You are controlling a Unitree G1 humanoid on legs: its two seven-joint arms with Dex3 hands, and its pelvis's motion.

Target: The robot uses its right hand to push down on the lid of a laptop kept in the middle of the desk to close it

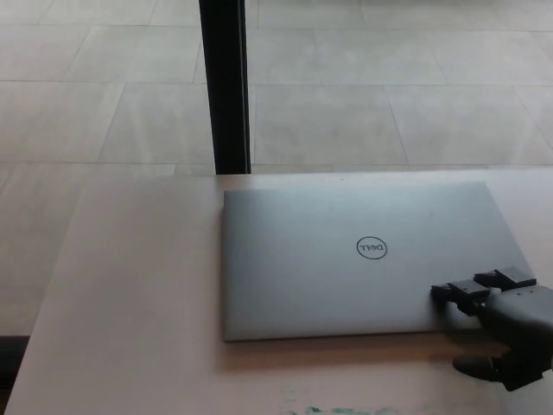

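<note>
A grey laptop [354, 259] lies flat on the pale desk [130, 294], its lid down and a round logo [372, 250] facing up. My right hand [503, 324] is at the laptop's near right corner. Its two fingers [471, 290] rest on the lid's front edge, and the thumb [478, 367] hangs below, off the laptop over the desk. The hand holds nothing. My left hand does not show.
A black upright post [226, 86] stands just behind the desk's far edge, left of the laptop's middle. Beyond it is a tiled floor [389, 78]. Bare desk surface stretches to the left of the laptop.
</note>
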